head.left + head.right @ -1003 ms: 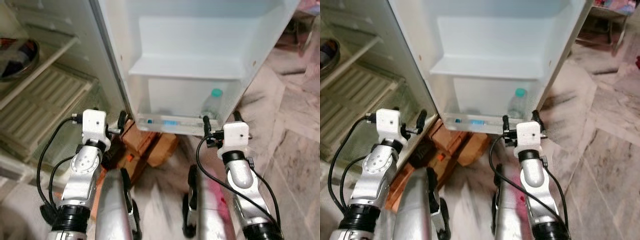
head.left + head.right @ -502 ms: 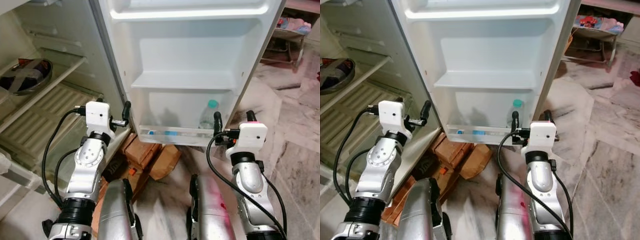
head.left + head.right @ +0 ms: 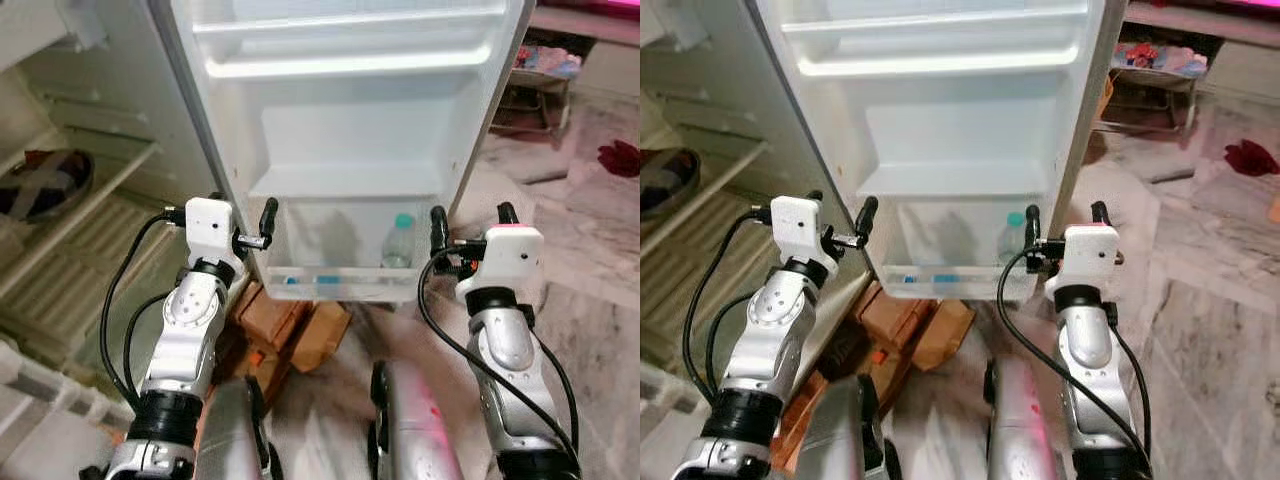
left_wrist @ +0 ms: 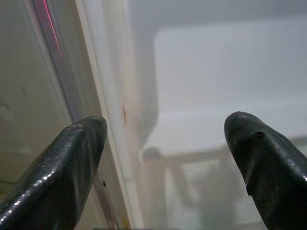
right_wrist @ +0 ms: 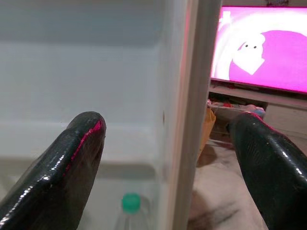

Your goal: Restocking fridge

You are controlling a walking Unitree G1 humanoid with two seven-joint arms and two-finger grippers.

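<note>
The open fridge door is faced. A bottle with a green cap is stood at the right end of its lowest door shelf. The left gripper and the right gripper are held before that shelf, fingers spread wide, nothing gripped.

A pink-lit TV is glowing past the door. Cardboard boxes are sitting on the marble floor, red cloth lying farther off.
</note>
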